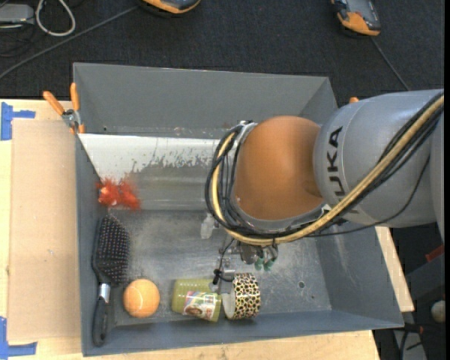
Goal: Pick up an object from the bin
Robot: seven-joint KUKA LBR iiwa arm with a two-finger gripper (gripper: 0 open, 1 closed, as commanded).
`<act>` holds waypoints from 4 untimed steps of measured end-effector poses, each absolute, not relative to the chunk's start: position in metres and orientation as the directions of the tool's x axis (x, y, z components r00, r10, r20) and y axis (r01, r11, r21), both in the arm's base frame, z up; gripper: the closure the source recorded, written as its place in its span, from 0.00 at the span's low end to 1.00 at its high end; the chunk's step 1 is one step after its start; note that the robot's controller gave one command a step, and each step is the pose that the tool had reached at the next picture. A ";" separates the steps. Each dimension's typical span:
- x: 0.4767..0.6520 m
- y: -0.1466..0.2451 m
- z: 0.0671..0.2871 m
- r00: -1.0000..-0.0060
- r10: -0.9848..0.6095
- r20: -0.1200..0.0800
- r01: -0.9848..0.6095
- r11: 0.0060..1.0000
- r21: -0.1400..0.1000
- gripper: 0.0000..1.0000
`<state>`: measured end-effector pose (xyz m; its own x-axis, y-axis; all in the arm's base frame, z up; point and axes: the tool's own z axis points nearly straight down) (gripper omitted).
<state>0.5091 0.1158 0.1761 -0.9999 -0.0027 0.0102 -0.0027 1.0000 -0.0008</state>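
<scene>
Along the lower edge of the bin point(195, 96), nearest the camera, four things lie in a row on the grey floor. At lower centre is a leopard-print roll point(246, 295), standing on its edge with its spotted band toward the viewer. Touching it on the left is a small greenish jar point(196, 299) with a colourful label, lying on its side. Left of the jar, a little apart, sits an orange ball point(141, 298). At the lower left a black hairbrush point(110, 265) lies lengthwise beside the bin's left wall, its bristled head toward the middle of the frame and its handle toward the bottom corner.

Just above the jar and the leopard-print roll in the frame is the gripper point(244, 265), a dark cluster of metal parts pointing down over the place where the two meet. How far it is open cannot be told, nor whether it touches either thing, and nothing is seen held in it.

Above that the rounded orange cover point(274, 167) at the wrist fills the centre of the frame, ringed with looped cables point(219, 178), and the grey arm point(382, 171) runs off to the right.

Farther back, at the left of the floor near the pale sloping wall, lies a small red thing point(118, 194), well apart from the rest.
</scene>
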 end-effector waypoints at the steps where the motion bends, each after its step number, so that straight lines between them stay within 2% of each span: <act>1: 0.511 0.115 0.180 -1.000 0.001 0.002 0.001 1.000 0.000 0.00; 2: 0.479 0.114 0.104 -0.999 -0.052 0.004 -0.052 0.999 0.001 0.00; 3: 0.476 0.122 0.085 -0.999 -0.052 -0.003 -0.052 0.999 0.001 0.00; 4: 0.501 0.103 0.069 -0.976 -0.219 0.004 -0.219 0.976 0.002 1.00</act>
<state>0.5012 0.1034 0.0690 -0.9756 -0.2195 0.0036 -0.2195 0.9756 0.0017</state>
